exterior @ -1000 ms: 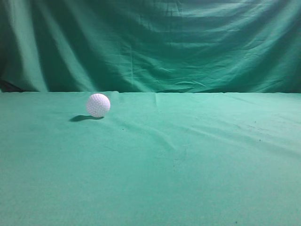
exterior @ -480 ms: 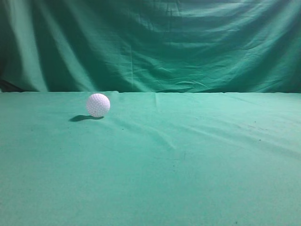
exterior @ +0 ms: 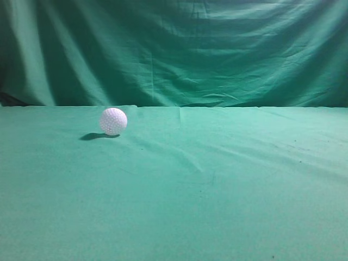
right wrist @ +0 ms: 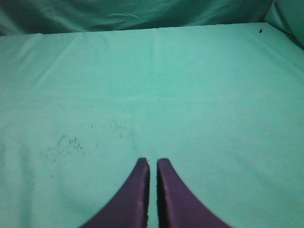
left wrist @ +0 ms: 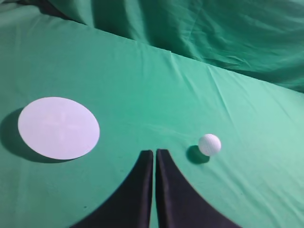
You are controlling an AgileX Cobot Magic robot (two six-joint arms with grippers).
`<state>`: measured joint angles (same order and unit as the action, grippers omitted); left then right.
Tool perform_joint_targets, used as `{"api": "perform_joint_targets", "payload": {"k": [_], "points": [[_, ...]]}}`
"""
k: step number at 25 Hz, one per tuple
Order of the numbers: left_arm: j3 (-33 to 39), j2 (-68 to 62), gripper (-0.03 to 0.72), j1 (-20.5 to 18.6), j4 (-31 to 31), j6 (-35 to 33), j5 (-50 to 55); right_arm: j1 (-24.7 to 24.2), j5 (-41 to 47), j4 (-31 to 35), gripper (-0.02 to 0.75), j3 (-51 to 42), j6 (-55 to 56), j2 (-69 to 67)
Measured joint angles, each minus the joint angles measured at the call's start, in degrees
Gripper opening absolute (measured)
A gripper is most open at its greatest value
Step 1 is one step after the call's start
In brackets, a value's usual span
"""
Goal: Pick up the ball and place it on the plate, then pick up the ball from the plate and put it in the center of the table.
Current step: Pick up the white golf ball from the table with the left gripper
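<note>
the white dimpled ball (exterior: 113,120) rests on the green cloth of the table (exterior: 228,206), left of centre and toward the backdrop (exterior: 179,49) in the exterior view, with no arm visible there. in the left wrist view the left gripper (left wrist: 155,153) has its two dark fingers pressed almost together, holding nothing; the ball (left wrist: 209,144) lies just ahead of the tips and off to their right, near but apart from them, while the plate (left wrist: 59,127) lies to their left, somewhat farther off. the plate, a pale flat disc, is bare. being round, the ball offers no long axis to align with. the right gripper (right wrist: 153,162) is likewise closed to a thin slit and empty, and its view shows only cloth, neither ball nor plate. judged from this, the left arm is the nearer; its fingers would need to part, then shift rightward and forward to straddle the ball before carrying it leftward to the plate. the first pick is not yet begun.
</note>
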<state>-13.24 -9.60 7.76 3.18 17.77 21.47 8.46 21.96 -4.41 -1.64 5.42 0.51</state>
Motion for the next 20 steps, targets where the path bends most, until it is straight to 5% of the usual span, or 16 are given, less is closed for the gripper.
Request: {"api": "perform_joint_targets", "payload": {"k": [4, 13, 20], "points": [[-2.5, -2.0, 0.000, 0.0, 2.3, -1.6, 1.2, 0.0, 0.0, 0.0, 0.048, 0.0, 0.0, 0.0], [-17.2, -27.5, 0.000, 0.0, 14.3, -29.5, 17.7, 0.0, 0.0, 0.0, 0.048, 0.0, 0.0, 0.0], [-26.9, -46.5, 0.000, 0.0, 19.1, -39.3, 18.1, 0.0, 0.0, 0.0, 0.048, 0.0, 0.0, 0.0]]}}
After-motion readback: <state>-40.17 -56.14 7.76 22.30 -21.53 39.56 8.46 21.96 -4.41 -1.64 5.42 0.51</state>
